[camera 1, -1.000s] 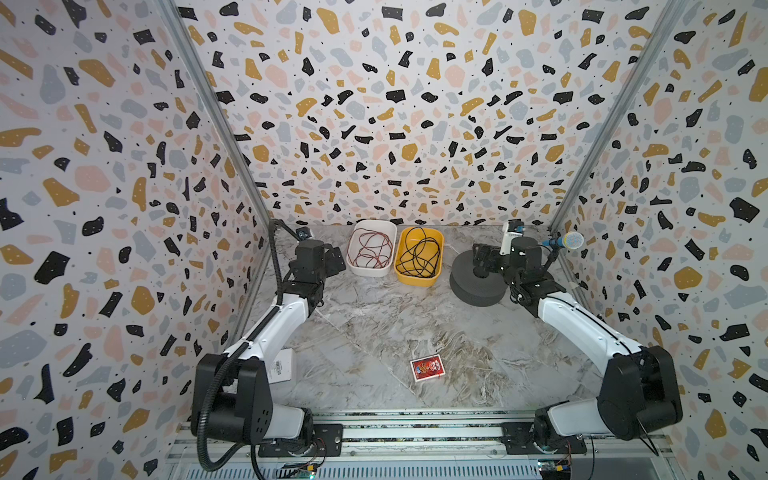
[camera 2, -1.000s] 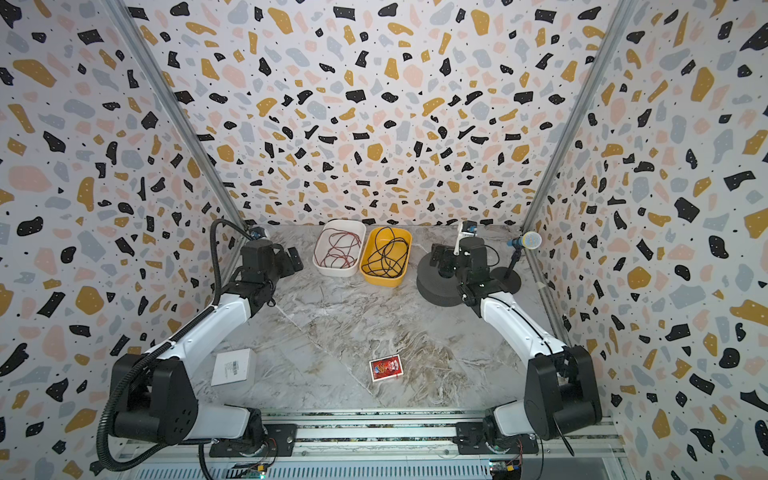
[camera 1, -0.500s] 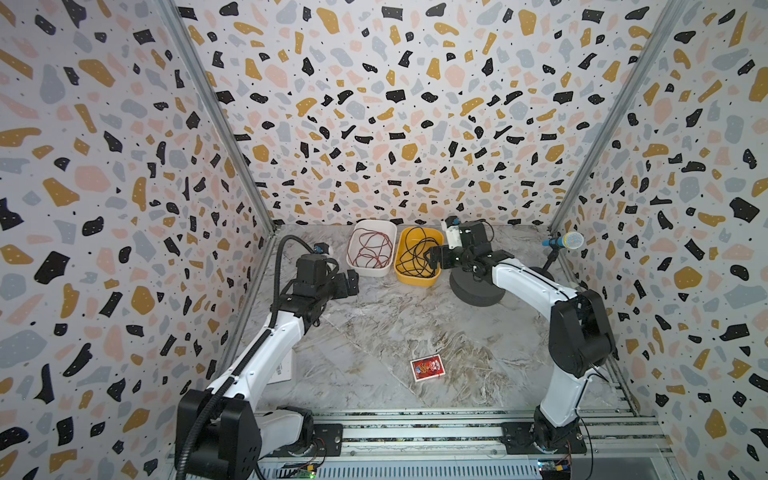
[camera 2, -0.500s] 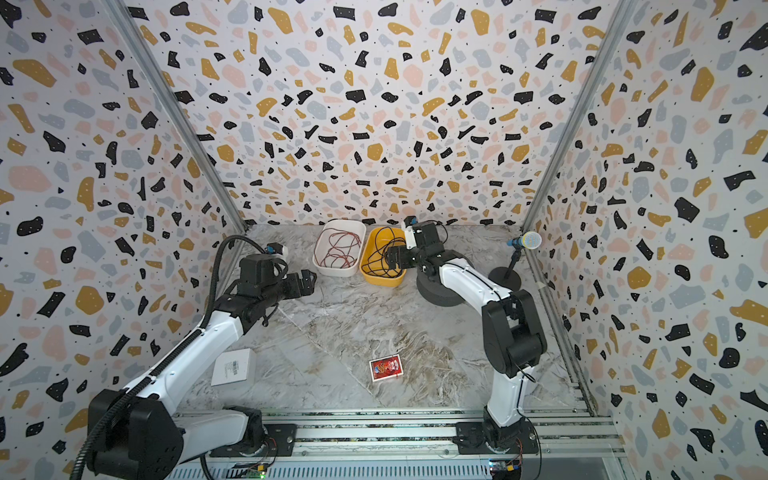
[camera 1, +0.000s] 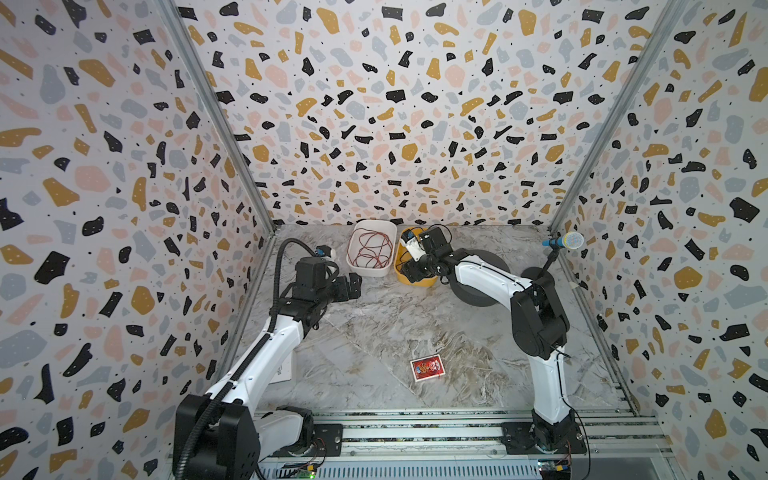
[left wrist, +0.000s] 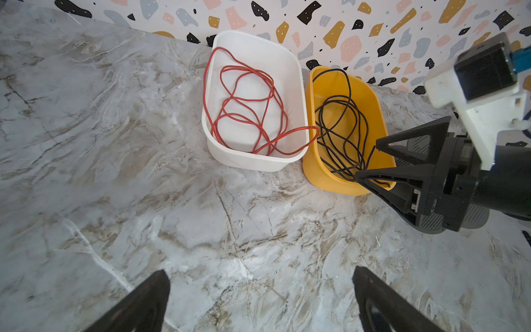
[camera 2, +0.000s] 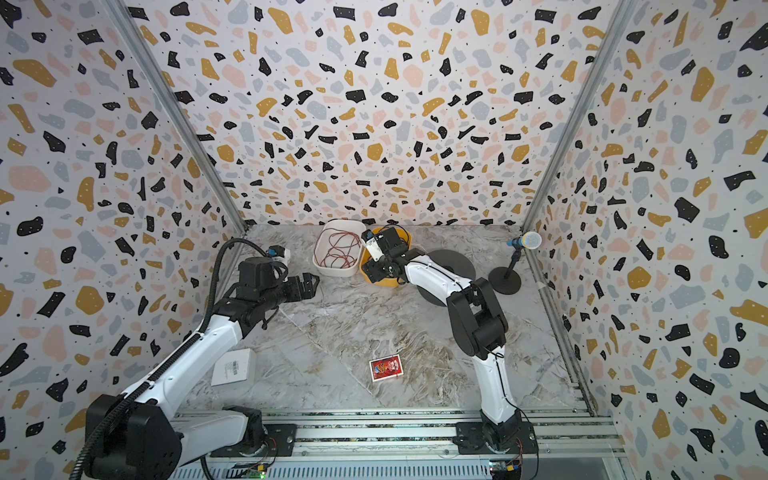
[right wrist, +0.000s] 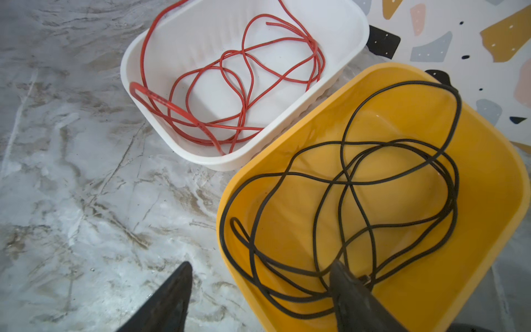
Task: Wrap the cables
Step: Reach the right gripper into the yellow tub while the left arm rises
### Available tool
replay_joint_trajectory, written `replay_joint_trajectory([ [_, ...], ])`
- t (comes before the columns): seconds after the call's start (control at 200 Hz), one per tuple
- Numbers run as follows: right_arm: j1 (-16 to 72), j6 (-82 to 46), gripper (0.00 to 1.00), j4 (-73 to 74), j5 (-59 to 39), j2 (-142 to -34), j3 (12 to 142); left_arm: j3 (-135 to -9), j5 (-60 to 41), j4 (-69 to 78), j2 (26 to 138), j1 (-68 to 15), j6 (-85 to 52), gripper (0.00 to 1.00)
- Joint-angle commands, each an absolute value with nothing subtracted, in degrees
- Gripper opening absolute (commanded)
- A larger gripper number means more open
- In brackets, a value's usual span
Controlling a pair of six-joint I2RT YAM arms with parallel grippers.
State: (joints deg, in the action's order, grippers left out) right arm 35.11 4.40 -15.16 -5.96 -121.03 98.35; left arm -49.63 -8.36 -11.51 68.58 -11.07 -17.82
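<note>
two claws spread, black cord loose in the yellow tub

the left gripper (camera 2: 309,286) hung over the grey marble counter (left wrist: 115,172) left of centre, its jaws wide apart and empty, facing the tubs. by the counter's back edge sat a white oblong plastic tub (left wrist: 253,163) holding a tangled thin red wire (left wrist: 247,99), one loop draped over its rim. just beside it on the right, a yellow oblong plastic tub (right wrist: 488,201) held the long thin black cord (right wrist: 348,184) in loose, unwrapped loops. the right gripper (left wrist: 366,159) reached in at that tub's near end, jaws apart, one finger (right wrist: 350,287) down among the loops, the other outside the wall, clamped on nothing. under its arm lay a dark round disc (camera 2: 461,266). a pale-blue-headed microphone on a black stand (camera 2: 530,241) stood near the back right corner.
</note>
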Motion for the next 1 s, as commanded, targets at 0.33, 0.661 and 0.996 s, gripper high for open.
replay_joint_trajectory([
  [0.33,35.4,7.2,0.58,-22.2,-6.0,-128.5,110.0,-48.8,-9.2,-9.6,67.5,-11.4,-18.7,1.0],
  [0.661,33.4,3.7,0.72,-35.9,-5.6,-139.6,127.3,-48.4,-8.5,-9.4,67.5,-11.4,-18.6,1.0],
  [0.996,31.0,2.0,0.89,-40.0,-3.1,-144.8,132.6,-48.2,-8.2,-9.2,67.7,-11.4,-18.8,1.0],
])
